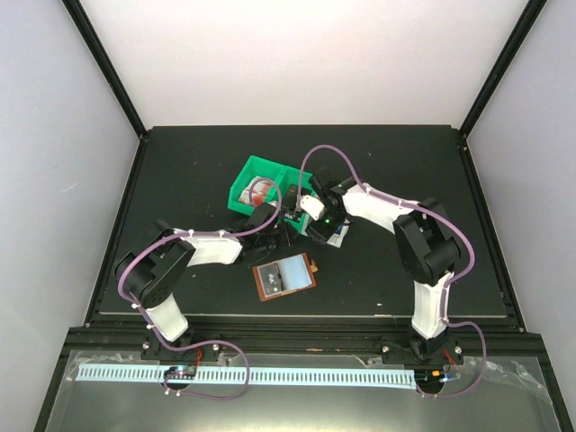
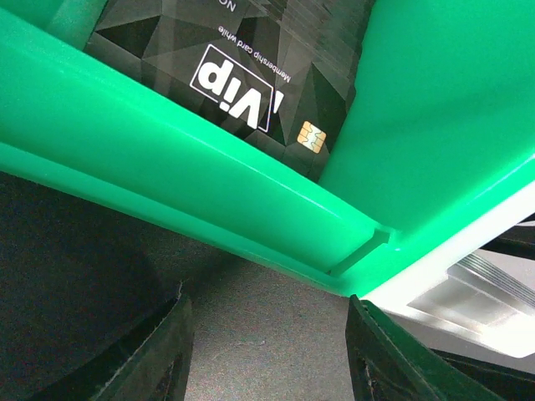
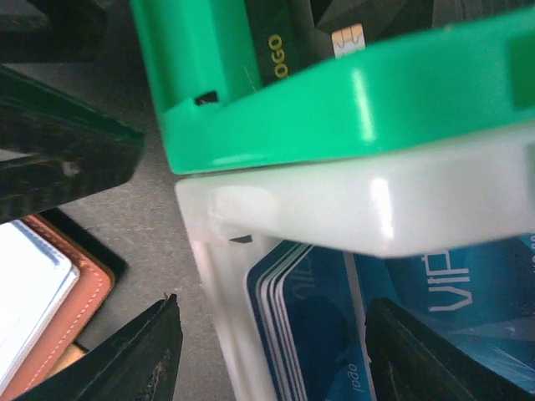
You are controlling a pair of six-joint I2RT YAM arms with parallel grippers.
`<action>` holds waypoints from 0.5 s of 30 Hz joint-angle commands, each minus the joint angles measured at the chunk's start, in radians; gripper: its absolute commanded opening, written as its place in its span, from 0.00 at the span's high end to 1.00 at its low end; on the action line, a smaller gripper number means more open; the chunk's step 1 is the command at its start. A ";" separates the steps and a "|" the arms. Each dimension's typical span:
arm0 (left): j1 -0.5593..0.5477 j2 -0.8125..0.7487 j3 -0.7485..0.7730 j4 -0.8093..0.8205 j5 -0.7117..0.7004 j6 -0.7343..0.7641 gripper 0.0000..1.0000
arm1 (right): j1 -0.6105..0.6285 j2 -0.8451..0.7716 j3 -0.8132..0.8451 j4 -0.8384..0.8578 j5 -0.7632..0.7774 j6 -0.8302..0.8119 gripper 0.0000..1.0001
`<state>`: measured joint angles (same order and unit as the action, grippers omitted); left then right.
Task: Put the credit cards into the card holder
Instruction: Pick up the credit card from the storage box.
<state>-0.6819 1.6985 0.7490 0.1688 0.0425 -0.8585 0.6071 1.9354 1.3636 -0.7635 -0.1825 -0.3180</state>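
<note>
The card holder point(image 1: 285, 277) lies open, inside up, on the tabletop point(image 1: 405, 171), toward its 6 o'clock edge. At the holder's 11 o'clock stands the green bin point(image 1: 255, 171), with a black credit card point(image 2: 251, 92) in it. At 2 o'clock the white bin point(image 3: 334, 209) holds stacked blue credit cards point(image 3: 318, 334). The left tool point(image 2: 267, 317) is released over bare tabletop just beside the green bin. The right tool point(image 3: 272, 313) is spread, seemingly straddling the white bin's wall, gripping nothing.

The matte black table point(image 1: 180, 162) carries three items: a green bin point(image 1: 261, 184) near centre, a white bin point(image 3: 334, 200) just beside it, and the card holder point(image 1: 285, 276) — lying open, nearer the front edge.
</note>
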 commanded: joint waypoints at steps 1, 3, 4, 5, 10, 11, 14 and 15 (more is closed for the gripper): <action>0.005 0.018 0.025 -0.002 0.010 -0.009 0.48 | 0.010 0.029 0.011 0.011 0.019 0.007 0.38; 0.006 0.018 0.026 -0.002 0.010 -0.008 0.48 | 0.013 0.021 0.010 0.000 0.008 -0.002 0.39; 0.005 0.018 0.025 -0.002 0.010 -0.008 0.48 | 0.014 0.014 0.008 -0.006 -0.002 -0.005 0.40; 0.004 0.018 0.025 -0.002 0.010 -0.009 0.48 | 0.015 0.007 0.008 -0.014 -0.019 -0.010 0.42; 0.007 0.016 0.026 -0.004 0.008 -0.007 0.48 | 0.016 -0.044 -0.004 -0.020 -0.048 -0.007 0.44; 0.007 0.016 0.026 -0.005 0.008 -0.007 0.48 | 0.015 -0.052 -0.004 -0.021 -0.048 -0.007 0.44; 0.006 0.016 0.024 -0.005 0.008 -0.006 0.48 | 0.015 -0.059 -0.004 -0.024 -0.035 -0.003 0.44; 0.006 0.016 0.023 -0.005 0.009 -0.007 0.48 | 0.016 -0.059 -0.003 -0.025 -0.031 0.000 0.44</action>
<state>-0.6819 1.7042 0.7490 0.1646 0.0467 -0.8604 0.6167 1.9217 1.3628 -0.7757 -0.2054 -0.3195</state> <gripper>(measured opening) 0.520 0.556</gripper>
